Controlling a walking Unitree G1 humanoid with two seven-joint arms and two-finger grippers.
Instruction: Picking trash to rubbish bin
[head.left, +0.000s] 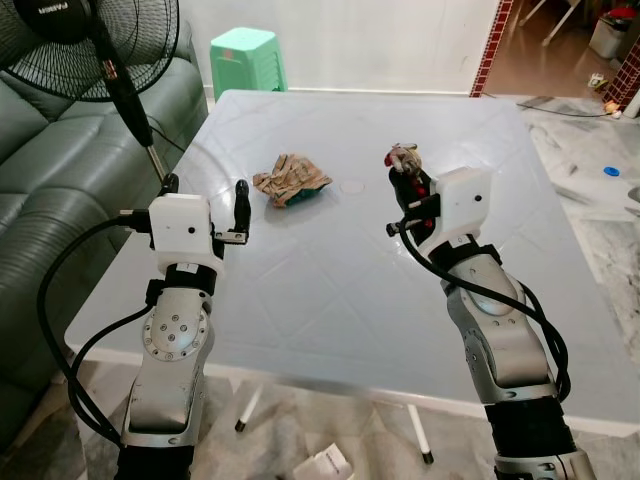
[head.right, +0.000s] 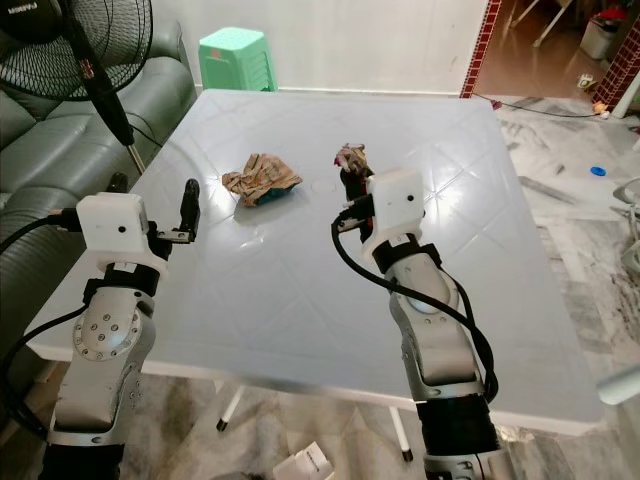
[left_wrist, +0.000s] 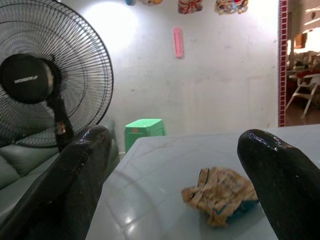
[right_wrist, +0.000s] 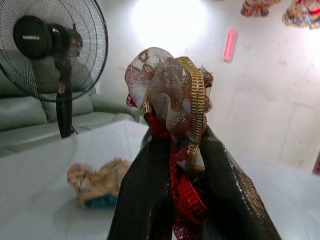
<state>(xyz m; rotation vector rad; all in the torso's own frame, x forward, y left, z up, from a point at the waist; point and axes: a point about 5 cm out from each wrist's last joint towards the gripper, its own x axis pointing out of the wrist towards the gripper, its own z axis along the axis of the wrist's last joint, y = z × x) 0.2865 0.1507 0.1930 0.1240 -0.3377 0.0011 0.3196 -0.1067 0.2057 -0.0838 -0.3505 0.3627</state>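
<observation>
My right gripper (head.left: 410, 180) is raised over the middle of the white table (head.left: 330, 290) and is shut on a crumpled wad of red and gold ribbon trash (right_wrist: 172, 90), which sticks up above the fingers (right_wrist: 145, 195). A second piece of trash, a crumpled tan paper wrapper with a blue-green patch (head.left: 290, 179), lies on the table to the left of that gripper and ahead of my left gripper (head.left: 205, 198). The left gripper is open and holds nothing, pointing forward near the table's left edge. In the left wrist view the wrapper (left_wrist: 222, 194) lies beyond the two spread fingers (left_wrist: 75, 175).
A black standing fan (head.left: 95, 45) and a grey-green sofa (head.left: 50, 180) are at the left of the table. A green plastic stool (head.left: 247, 58) stands behind the table by the white wall. Small debris lies on the marble floor (head.left: 325, 462) under the table's front edge.
</observation>
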